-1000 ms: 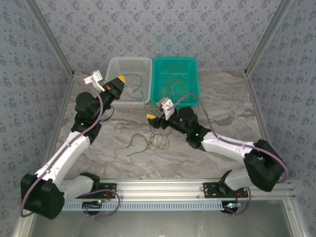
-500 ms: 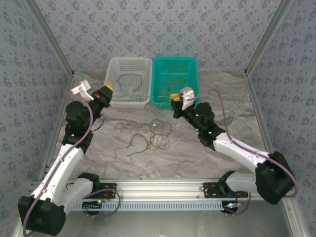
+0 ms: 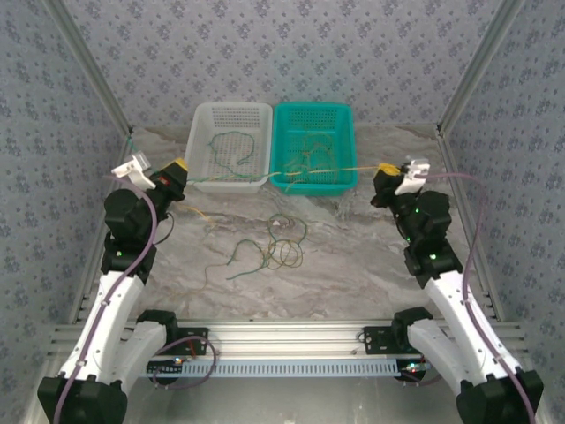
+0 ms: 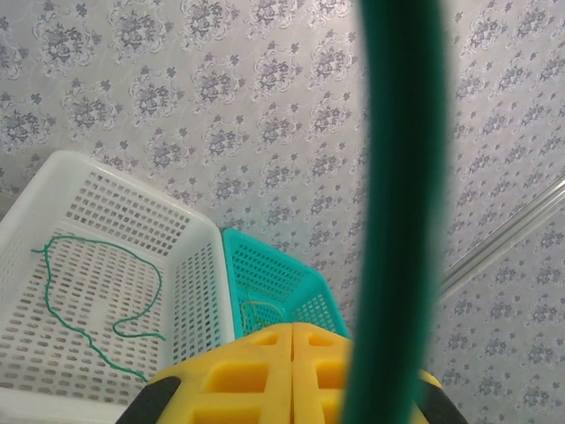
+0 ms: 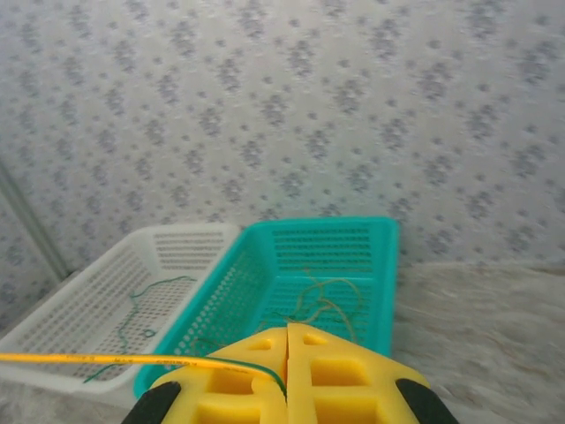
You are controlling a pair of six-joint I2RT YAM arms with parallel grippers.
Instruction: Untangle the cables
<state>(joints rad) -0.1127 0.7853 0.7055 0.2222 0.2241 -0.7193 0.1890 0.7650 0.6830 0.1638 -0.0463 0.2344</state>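
Pinching a yellow strand (image 3: 331,169) taut, the right tool (image 3: 385,170) is clamped; the left tool (image 3: 175,174), closed, seemingly grips a green strand (image 4: 393,177). The cables (image 3: 281,243) should handle light and limp: grasp near ends.

Left arm (image 3: 110,296): white link shells, black joint housings, purple cable (image 3: 161,216) looped loosely along it. Right arm (image 3: 459,296): same white shells and black joints, own purple cable, small green lights (image 3: 415,210) on the black forearm section. White camera mount (image 3: 132,168) on each wrist. Jaws on both arms: chunky yellow pads (image 5: 238,371) with square moulded recesses, thin centre seam, black rounded bodies behind. Black base brackets (image 3: 168,325) at the near edge, dark wiring loop by the left one.
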